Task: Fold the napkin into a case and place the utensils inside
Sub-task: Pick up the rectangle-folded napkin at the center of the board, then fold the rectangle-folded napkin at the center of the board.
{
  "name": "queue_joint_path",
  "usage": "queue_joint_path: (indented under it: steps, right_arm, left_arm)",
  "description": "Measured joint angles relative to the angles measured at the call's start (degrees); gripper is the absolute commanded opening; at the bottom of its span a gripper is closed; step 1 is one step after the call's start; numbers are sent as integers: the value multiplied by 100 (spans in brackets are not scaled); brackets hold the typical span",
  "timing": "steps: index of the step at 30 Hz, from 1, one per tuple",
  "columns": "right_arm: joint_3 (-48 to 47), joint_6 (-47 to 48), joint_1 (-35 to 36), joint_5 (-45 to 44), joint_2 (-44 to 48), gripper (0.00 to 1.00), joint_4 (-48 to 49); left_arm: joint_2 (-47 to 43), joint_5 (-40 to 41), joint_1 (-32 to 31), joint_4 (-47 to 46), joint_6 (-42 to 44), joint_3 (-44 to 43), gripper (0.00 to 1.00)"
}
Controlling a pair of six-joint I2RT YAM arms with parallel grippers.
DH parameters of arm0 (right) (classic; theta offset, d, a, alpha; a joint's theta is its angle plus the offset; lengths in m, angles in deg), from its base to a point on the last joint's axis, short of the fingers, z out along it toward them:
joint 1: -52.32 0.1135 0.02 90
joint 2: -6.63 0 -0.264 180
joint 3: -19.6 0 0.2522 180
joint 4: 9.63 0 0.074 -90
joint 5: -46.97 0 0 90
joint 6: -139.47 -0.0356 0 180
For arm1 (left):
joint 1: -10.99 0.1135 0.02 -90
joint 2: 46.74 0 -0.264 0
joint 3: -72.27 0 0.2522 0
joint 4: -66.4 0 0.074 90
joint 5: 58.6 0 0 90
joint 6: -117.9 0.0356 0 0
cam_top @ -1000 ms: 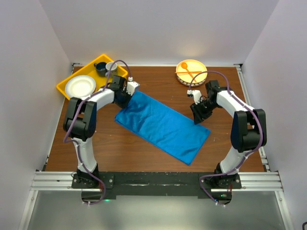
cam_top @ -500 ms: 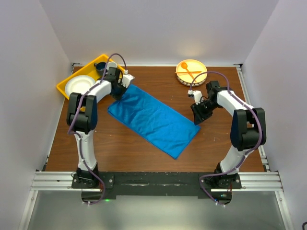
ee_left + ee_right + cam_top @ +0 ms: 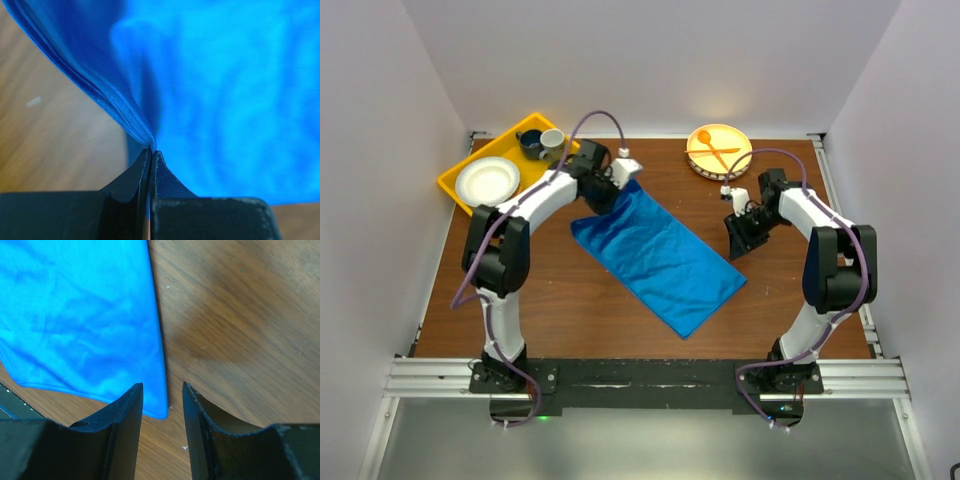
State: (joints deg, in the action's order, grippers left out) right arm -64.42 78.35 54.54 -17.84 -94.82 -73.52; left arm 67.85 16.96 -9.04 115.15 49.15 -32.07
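Note:
The napkin is a bright blue cloth folded into a long band that runs diagonally across the table. My left gripper is shut on its far corner. In the left wrist view the cloth's layered edge rises out of the closed tips of that gripper. My right gripper is open and low beside the band's right edge. In the right wrist view the gripper straddles the napkin's corner without touching it. The utensils are on the yellow plate.
A yellow plate at the back right holds an orange plastic spoon and fork. A yellow tray at the back left holds a white plate and two cups. White walls enclose three sides.
My left gripper closed on the napkin's far corner, drew it left toward the tray, then swung it right. The whole band shifted with it. The right gripper barely moved.

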Motion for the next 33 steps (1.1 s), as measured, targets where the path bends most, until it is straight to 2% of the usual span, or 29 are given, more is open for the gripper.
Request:
queue_joint_path:
  steps: [12, 17, 21, 22, 24, 25, 26, 28, 29, 33]
  right_arm:
    - [-81, 4, -243, -13, -50, 41, -195]
    - [-133, 9, -479, -24, -50, 41, -278]
    - [-219, 7, -647, -70, -55, 42, -321]
    - [-245, 9, -678, -83, -59, 43, -323]
    - [-297, 9, -715, -140, -63, 46, -328]
    - [-319, 13, -719, -155, -68, 48, -337]
    - [-343, 22, -723, -166, -72, 52, -350]
    - [-387, 46, -723, -160, -94, 57, -391]
    - [-398, 66, -721, -151, -109, 59, -417]
    - [-422, 76, -702, -7, -256, 60, -503]
  left_arm:
    - [-66, -835, -2184, -205, -1528, 308, 0]
    - [201, -1150, -2844, -483, -2109, 308, 0]
    - [481, -1467, -3141, -756, -2590, 306, 2]
    - [544, -1567, -3176, -809, -2684, 306, 22]
    - [627, -1786, -3211, -938, -2863, 328, 42]
    - [632, -1904, -3211, -1012, -2955, 356, 59]
    - [614, -2015, -3195, -1062, -2977, 398, 66]
    - [483, -2199, -3097, -1292, -3021, 597, 74]
    - [332, -2282, -2994, -1412, -3016, 791, 74]
    - [-352, -2181, -2367, -1287, -2647, 1222, 72]
